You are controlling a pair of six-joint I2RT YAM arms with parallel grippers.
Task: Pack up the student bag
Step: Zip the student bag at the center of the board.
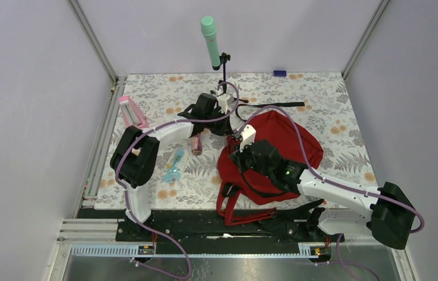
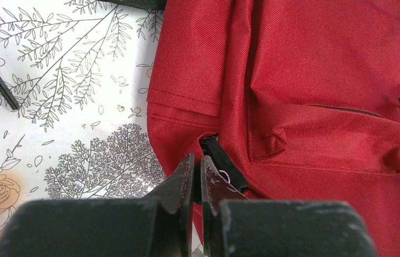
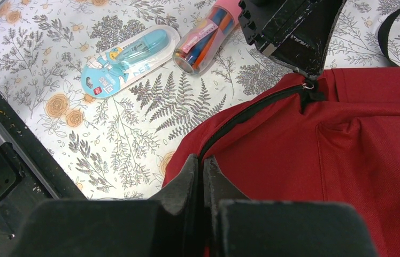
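Left claw (image 2: 198,174) and right claw (image 3: 202,171) pinched shut on the student bag (image 1: 281,146), mid-worktop (image 1: 334,105).
Left on zipper pull (image 3: 308,85), right seemingly on fabric edge; zip apparently closed, pen pack (image 3: 128,61) and pencil tube (image 3: 206,37) outside; looks barely begun.

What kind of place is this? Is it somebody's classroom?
Probably a robot lab booth, not a classroom: a left arm and right arm bolted to a table, plain walls in a metal frame, and a student bag.

we see matt ribbed cloth on the student bag (image 2: 321,80), scuffed black plastic fingers (image 2: 179,182), glossy clear plastic blister pack (image 3: 128,56), smooth printed worktop (image 3: 133,128)
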